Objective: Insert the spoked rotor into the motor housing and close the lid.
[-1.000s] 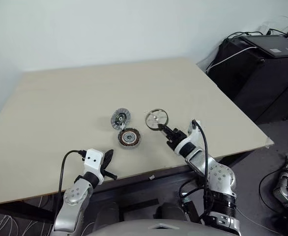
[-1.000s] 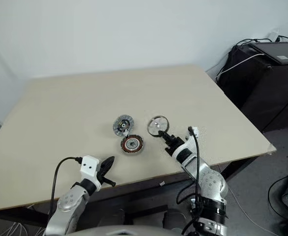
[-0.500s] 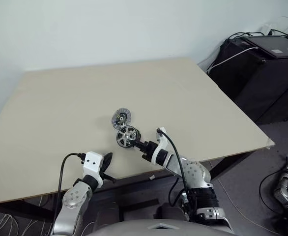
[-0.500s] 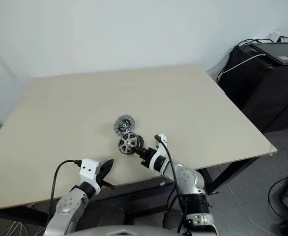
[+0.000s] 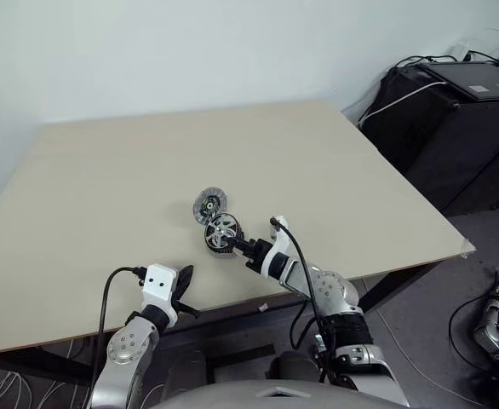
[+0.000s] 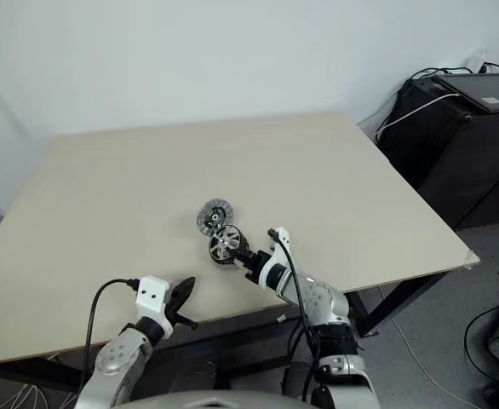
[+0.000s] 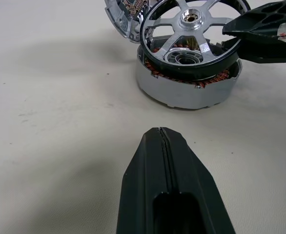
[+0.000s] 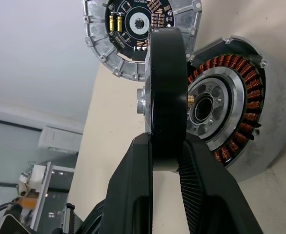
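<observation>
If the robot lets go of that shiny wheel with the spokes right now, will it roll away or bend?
Probably no bending: the wheel looks like solid metal with thick spokes. It's round, so on its edge it might roll. But the right end effector pinches its rim right above the copper-ringed motor cup, so it would more likely drop and tip into or against the cup.

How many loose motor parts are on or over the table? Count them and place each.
3. The motor housing sits on the table. The spoked rotor is pinched in the right end effector, tilted just above the housing. The lid lies just beyond the housing.
</observation>
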